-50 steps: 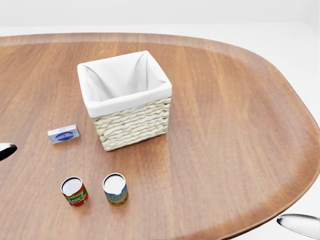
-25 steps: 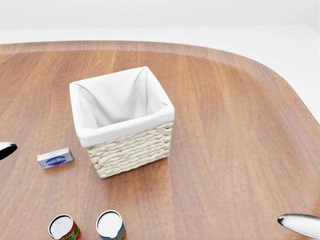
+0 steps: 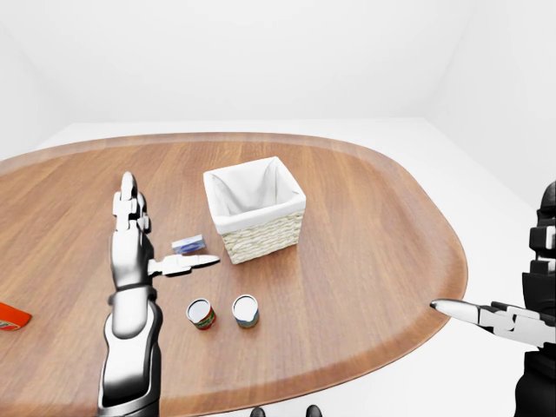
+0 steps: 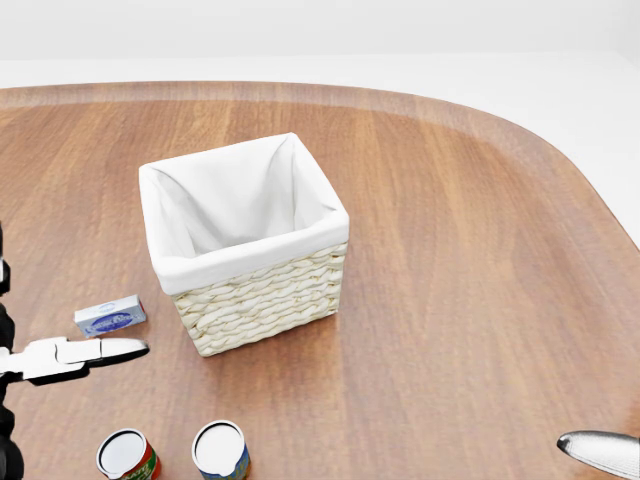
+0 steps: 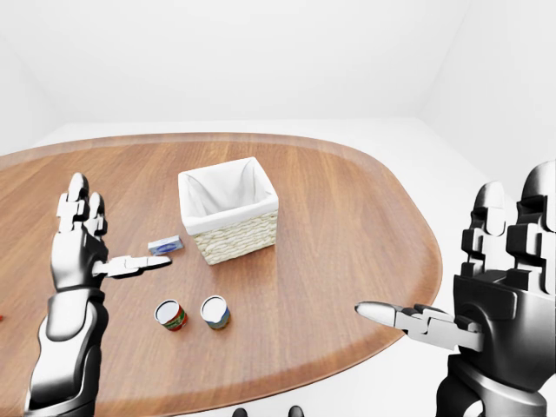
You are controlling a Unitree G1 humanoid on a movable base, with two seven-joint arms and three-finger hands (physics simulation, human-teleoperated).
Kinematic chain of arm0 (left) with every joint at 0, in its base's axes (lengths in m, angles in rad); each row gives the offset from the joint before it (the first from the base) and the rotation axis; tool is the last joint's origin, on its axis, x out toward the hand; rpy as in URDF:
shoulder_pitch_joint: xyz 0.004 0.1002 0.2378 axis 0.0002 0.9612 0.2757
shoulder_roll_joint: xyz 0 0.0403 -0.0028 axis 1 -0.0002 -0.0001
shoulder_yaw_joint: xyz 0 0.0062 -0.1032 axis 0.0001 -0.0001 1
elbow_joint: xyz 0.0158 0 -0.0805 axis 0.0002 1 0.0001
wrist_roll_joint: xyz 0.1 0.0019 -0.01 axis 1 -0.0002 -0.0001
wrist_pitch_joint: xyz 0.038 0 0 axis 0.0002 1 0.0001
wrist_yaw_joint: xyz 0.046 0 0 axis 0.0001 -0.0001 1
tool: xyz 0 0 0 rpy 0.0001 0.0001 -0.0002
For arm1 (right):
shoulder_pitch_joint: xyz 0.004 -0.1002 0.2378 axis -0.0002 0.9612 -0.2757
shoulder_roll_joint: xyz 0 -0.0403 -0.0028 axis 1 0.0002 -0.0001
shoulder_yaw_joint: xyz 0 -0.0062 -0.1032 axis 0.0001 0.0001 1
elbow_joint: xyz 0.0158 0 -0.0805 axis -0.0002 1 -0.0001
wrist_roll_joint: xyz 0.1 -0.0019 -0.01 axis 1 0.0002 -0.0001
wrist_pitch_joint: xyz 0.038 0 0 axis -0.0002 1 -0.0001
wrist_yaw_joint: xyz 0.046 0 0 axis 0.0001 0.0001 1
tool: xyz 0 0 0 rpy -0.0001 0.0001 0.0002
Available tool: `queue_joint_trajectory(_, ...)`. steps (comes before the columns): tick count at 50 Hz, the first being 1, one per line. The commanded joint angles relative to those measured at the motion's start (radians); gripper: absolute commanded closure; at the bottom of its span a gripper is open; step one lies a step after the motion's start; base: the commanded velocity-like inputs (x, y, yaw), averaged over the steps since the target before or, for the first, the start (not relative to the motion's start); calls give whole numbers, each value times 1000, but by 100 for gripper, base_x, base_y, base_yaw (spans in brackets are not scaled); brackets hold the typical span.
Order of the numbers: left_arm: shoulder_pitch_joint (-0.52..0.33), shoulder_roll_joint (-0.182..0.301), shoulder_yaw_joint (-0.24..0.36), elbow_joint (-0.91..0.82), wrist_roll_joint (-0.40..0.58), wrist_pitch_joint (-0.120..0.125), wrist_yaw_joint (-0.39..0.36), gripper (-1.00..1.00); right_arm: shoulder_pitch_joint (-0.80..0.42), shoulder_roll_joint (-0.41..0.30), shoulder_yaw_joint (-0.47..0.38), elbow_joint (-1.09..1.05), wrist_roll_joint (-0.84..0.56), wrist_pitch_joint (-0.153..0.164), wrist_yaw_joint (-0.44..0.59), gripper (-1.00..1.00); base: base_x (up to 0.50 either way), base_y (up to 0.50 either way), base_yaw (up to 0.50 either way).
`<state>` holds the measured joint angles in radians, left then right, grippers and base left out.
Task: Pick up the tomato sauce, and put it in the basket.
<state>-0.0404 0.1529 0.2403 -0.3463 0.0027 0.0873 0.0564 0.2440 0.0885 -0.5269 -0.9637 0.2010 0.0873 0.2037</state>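
The tomato sauce (image 3: pixel 201 314) is a small can with a red label and white lid, standing upright on the wooden table (image 3: pixel 365 226), left of a second can. It also shows at the bottom left of the head view (image 4: pixel 127 456). The wicker basket (image 3: pixel 258 233) with a white cloth liner stands up-right of the cans and holds nothing I can see. My left hand (image 3: pixel 152 248) is open, raised above the table left of the cans, and its thumb (image 4: pixel 95 352) points right. My right hand (image 5: pixel 469 295) is open beyond the table's right edge.
A second can (image 3: pixel 246 311) with a blue and yellow label stands right beside the tomato sauce. A small blue-and-white box (image 3: pixel 188 245) lies left of the basket, just above my left thumb. A red-orange item (image 3: pixel 12 319) lies at the left edge.
The head view first tilted, so everything slid down the picture. Since half a second ago my left hand has come into that view from the left. The objects have not moved.
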Motion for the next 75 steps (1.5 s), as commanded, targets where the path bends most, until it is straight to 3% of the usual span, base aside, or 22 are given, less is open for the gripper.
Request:
queue_joint_trajectory(1,100,-18,-153,68,554,0,-130,-100,5,4,-1,1,1,0,0,-100,0,0,0)
queue_joint_trajectory(6,182,-7,-166,82,853,-4,-167,-100,5,4,0,8,0,0,2,-100,0,0,0)
queue_joint_trajectory(9,216,-15,-141,73,962,-20,-190,-100,4,2,-1,3,2,0,0,-100,0,0,0)
queue_joint_trajectory(12,246,-28,-123,87,1023,-17,-242,-100,4,3,3,4,-1,0,0,-100,0,0,0)
queue_joint_trajectory(14,277,-30,-121,94,1069,-37,-249,-100,3,2,3,7,-1,0,-1,-100,0,0,0)
queue_joint_trajectory(20,293,-49,-88,67,1096,-63,-286,-100,0,-1,7,8,-5,0,-3,-100,0,0,0)
queue_joint_trajectory(24,306,-51,-97,95,1121,-96,-281,-100,-2,-3,5,5,-3,0,-5,-100,0,0,0)
queue_joint_trajectory(33,294,-43,-109,149,1149,-130,-251,-100,-6,-8,5,1,-2,0,-9,-100,0,0,0)
queue_joint_trajectory(37,283,-43,-119,174,1151,-133,-242,-100,-7,-7,7,-1,-3,0,-9,-100,0,0,0)
queue_joint_trajectory(38,265,-47,-124,204,1157,-122,-225,-100,-7,-7,7,0,-4,0,-9,-100,0,0,0)
queue_joint_trajectory(46,226,-23,-154,324,1169,-98,-158,-100,1,-1,6,9,-3,0,-4,-100,0,0,0)
queue_joint_trajectory(47,213,-18,-158,351,1192,-83,-128,-100,2,0,7,7,-4,0,-4,-100,0,0,0)
queue_joint_trajectory(50,202,-9,-165,387,1185,-70,-118,-100,2,0,6,1,-2,0,-5,-100,0,0,0)
queue_joint_trajectory(56,188,5,-176,428,1184,-63,-97,-100,6,4,6,10,-2,0,-1,-100,0,0,0)
queue_joint_trajectory(57,178,6,-173,441,1194,-47,-78,-100,7,4,6,10,-2,0,-1,-100,0,0,0)
queue_joint_trajectory(66,139,26,-160,491,1163,-30,-74,-100,6,3,6,7,-1,0,-2,-100,0,0,0)
queue_joint_trajectory(67,129,31,-152,501,1161,-18,-76,-100,5,3,7,7,-2,0,-2,-100,0,0,0)
queue_joint_trajectory(75,119,39,-151,516,1146,-17,-74,-100,6,3,7,13,0,0,-1,-100,0,0,0)
